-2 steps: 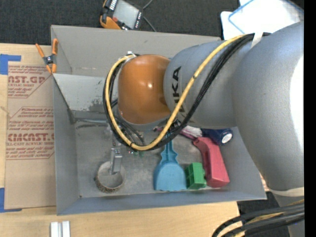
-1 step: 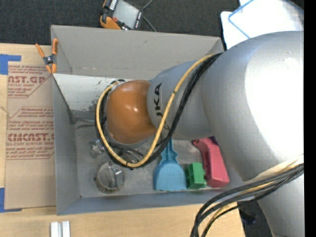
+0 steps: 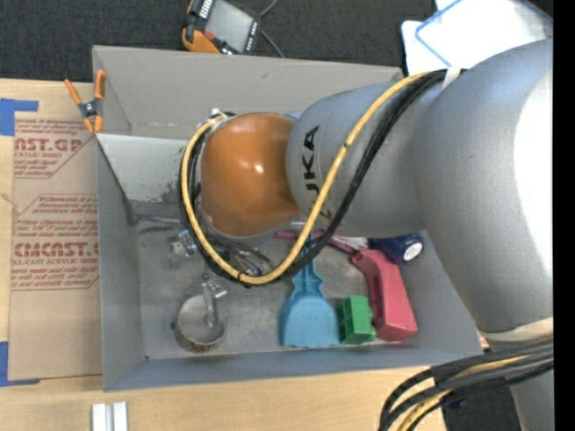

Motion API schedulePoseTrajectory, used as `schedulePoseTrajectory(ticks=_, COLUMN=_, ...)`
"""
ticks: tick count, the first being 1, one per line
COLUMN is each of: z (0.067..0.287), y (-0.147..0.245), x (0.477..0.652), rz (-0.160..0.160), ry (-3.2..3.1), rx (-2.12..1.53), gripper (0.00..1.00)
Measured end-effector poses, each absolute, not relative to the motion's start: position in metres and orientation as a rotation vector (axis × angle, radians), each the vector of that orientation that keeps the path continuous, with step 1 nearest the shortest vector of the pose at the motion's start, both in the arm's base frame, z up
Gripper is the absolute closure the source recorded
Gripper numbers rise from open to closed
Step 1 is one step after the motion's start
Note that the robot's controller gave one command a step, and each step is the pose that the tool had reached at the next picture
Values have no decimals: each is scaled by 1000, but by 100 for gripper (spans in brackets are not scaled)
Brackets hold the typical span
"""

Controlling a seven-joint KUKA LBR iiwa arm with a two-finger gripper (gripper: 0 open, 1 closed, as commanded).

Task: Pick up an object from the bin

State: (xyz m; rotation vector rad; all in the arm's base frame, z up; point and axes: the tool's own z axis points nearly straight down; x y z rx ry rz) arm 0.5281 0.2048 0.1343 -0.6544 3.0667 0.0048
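Closest to me is the robot's broad grey arm [image 3: 449, 169], coming in from 3 o'clock and covering the right half of the bin [image 3: 121, 268]. Its wrist ends in a round orange cover [image 3: 243, 173] that sits over the bin's middle, with yellow and black cables [image 3: 193, 214] looped round its left and lower side.

From under that cover, at about its 7 o'clock, the gripper [image 3: 210, 289] pokes out as a bit of bare metal low over the floor. Whether its jaws are apart or together I cannot tell from where I stand.

Just below it, at the bin's 7 o'clock near the front wall, lies a dull brownish ring [image 3: 199, 332]. It is the nearest thing to the gripper; whether they touch I cannot tell.

Along the front wall, a blue scoop-shaped piece [image 3: 308, 317] lies at 6 o'clock, a green block [image 3: 357, 320] touches it at 5, and a pink angled piece [image 3: 388, 296] lies at 4. A dark blue cylinder with a pale end [image 3: 404, 246] sits at 3 o'clock, half under the arm, and a thin pink stick [image 3: 334, 241] peeks out beside it.
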Motion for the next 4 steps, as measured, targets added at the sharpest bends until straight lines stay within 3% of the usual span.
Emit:
schedulePoseTrajectory(ticks=1, z=100, y=201, x=484, rz=8, ry=2705, rx=-1614, gripper=0)
schedulePoseTrajectory(ticks=2, z=74, y=206, x=524, rz=4, ry=2879, rx=-1251, gripper=0)
schedulePoseTrajectory(ticks=3, z=75, y=234, x=499, rz=5, ry=2384, rx=-2030, gripper=100)
schedulePoseTrajectory(ticks=4, z=75, y=234, x=499, rz=6, ry=2384, rx=-2029, gripper=100)
